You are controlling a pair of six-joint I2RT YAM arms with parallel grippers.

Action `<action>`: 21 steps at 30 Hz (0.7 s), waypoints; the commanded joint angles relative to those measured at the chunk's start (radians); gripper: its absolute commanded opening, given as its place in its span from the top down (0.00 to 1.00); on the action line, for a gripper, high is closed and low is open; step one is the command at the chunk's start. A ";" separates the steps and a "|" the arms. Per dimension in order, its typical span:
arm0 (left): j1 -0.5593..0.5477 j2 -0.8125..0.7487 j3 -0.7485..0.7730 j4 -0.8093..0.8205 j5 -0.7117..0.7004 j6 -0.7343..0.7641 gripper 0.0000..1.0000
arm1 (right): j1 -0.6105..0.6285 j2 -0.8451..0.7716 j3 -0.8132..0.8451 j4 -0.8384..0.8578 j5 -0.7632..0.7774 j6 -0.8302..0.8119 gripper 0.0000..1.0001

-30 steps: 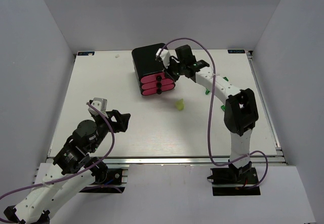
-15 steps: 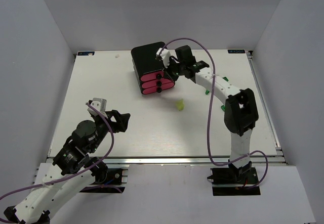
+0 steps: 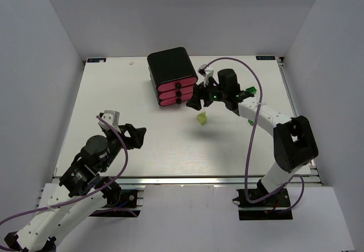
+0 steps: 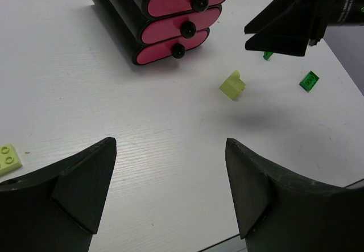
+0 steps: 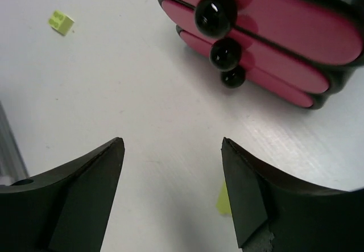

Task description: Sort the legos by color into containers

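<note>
The black cabinet (image 3: pixel 168 64) stands at the back centre, with its three pink drawers (image 3: pixel 177 91) all pushed in. The drawers (image 5: pixel 284 27) and their black knobs fill the top of the right wrist view. My right gripper (image 3: pixel 199 100) hangs open and empty just in front of them, above a pale yellow lego (image 3: pixel 202 118). That lego (image 5: pixel 223 199) peeks out beside the right fingertip. My left gripper (image 3: pixel 134 135) is open and empty, high over the near left of the table. Another pale yellow lego (image 4: pixel 8 156) lies left of it. Two green legos (image 4: pixel 309 81) (image 4: pixel 267 54) lie to the right.
The white table (image 3: pixel 142 104) is walled on three sides by grey panels. A purple cable loops above the right arm (image 3: pixel 267 115). The right gripper's black fingers (image 4: pixel 284 27) show at the top right of the left wrist view.
My right gripper has drawn back from the top drawer's knob toward the near side and opened. The cabinet has hardly moved. The left arm has not moved.
</note>
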 commanded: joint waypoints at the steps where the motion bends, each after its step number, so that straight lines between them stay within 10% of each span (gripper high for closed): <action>1: -0.005 -0.002 -0.003 -0.006 -0.014 -0.005 0.13 | -0.015 0.034 -0.059 0.235 -0.086 0.263 0.26; 21: -0.005 -0.006 -0.001 -0.004 -0.008 -0.002 0.13 | 0.029 0.330 0.095 0.376 0.219 0.697 0.33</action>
